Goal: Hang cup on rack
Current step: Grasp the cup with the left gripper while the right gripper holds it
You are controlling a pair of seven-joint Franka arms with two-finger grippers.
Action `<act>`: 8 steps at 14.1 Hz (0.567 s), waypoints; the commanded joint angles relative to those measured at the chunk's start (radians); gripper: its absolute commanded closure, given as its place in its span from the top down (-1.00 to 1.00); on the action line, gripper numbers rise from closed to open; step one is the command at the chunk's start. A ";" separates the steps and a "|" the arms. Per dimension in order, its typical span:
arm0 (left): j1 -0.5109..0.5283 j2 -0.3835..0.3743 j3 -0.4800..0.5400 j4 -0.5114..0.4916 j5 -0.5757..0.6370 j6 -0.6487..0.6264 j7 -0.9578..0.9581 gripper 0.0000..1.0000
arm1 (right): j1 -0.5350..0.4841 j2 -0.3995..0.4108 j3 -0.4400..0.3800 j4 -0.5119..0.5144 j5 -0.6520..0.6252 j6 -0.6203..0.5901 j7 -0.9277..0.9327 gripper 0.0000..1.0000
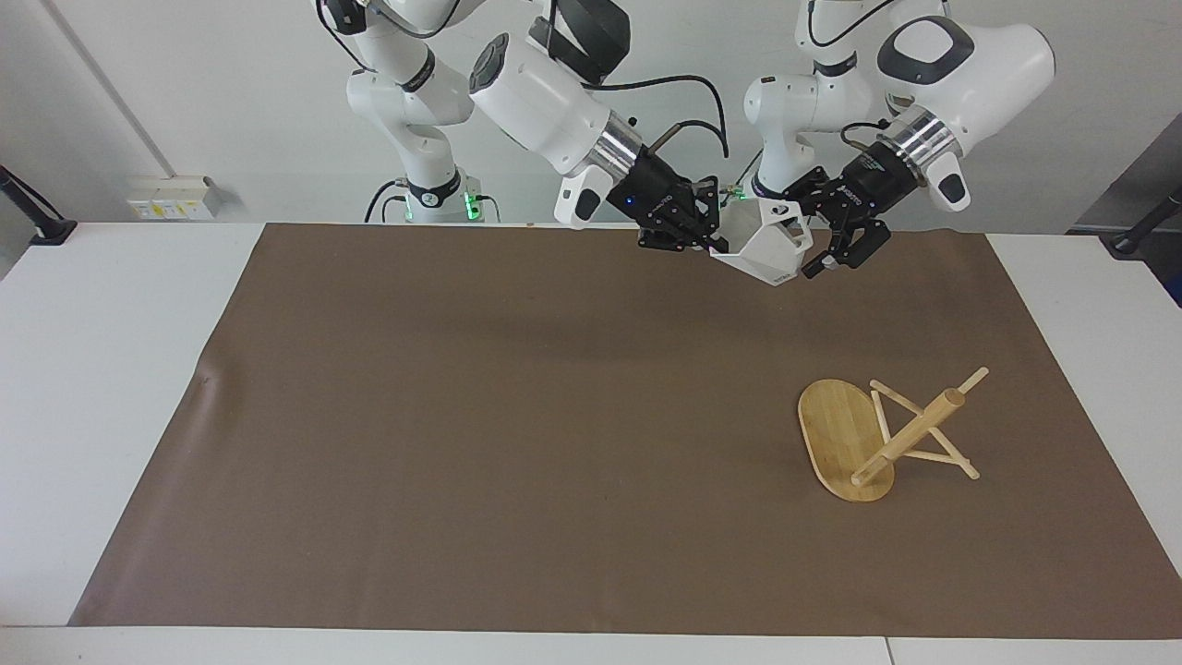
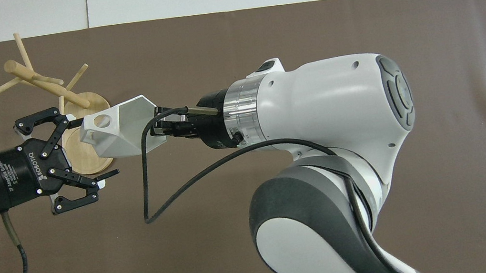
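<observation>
The white faceted cup [image 1: 765, 247] hangs in the air over the mat's edge nearest the robots. My right gripper [image 1: 709, 244] is shut on its rim. The cup lies sideways with its pierced handle [image 2: 99, 123] pointing at my left gripper [image 1: 805, 238]. That gripper is open, with one finger on each side of the cup's handle end. In the overhead view the cup [image 2: 124, 131] sits between my right gripper [image 2: 164, 129] and my left gripper [image 2: 94, 146]. The bamboo rack [image 1: 863, 439] stands upright on the mat, its base [image 2: 82, 158] flat and its post [image 2: 45, 85] rising.
A brown mat [image 1: 517, 443] covers most of the white table [image 1: 102, 369]. The rack stands toward the left arm's end, farther from the robots than the cup. A black cable [image 2: 154, 188] loops down from my right wrist.
</observation>
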 commanded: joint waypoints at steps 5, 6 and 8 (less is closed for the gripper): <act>-0.019 0.064 0.007 0.058 -0.053 0.027 -0.002 1.00 | -0.018 0.000 0.024 -0.009 0.023 0.027 0.017 -1.00; -0.019 0.063 0.007 0.057 -0.053 0.025 0.013 1.00 | -0.018 0.000 0.024 -0.009 0.023 0.027 0.017 -1.00; -0.031 0.063 0.008 0.054 -0.053 0.025 0.025 1.00 | -0.018 0.000 0.024 -0.009 0.023 0.027 0.017 -1.00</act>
